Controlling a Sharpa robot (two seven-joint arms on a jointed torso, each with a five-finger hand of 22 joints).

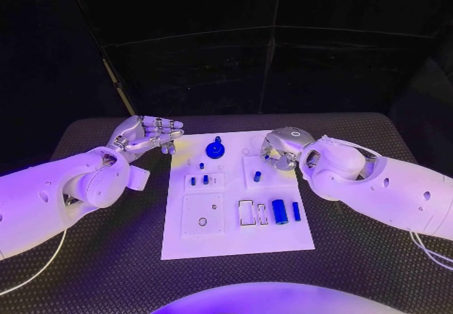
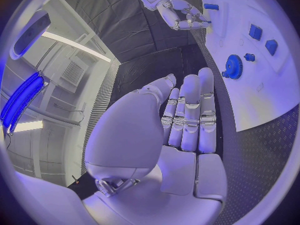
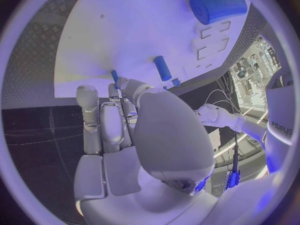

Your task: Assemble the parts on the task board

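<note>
Head view, left hand (image 1: 146, 136) empty, fingers apart

The task board (image 1: 236, 242) lies mid-table (image 1: 113, 261), the gear (image 1: 216, 150) at its far edge.

task board (image 1: 236, 245): 1 | blue gear (image 1: 216, 150): 1 | large blue cylinder (image 1: 280, 210): 1 | hands: 2

Blue parts (image 1: 280, 210) lie scattered on the white task board (image 1: 236, 242).
</note>
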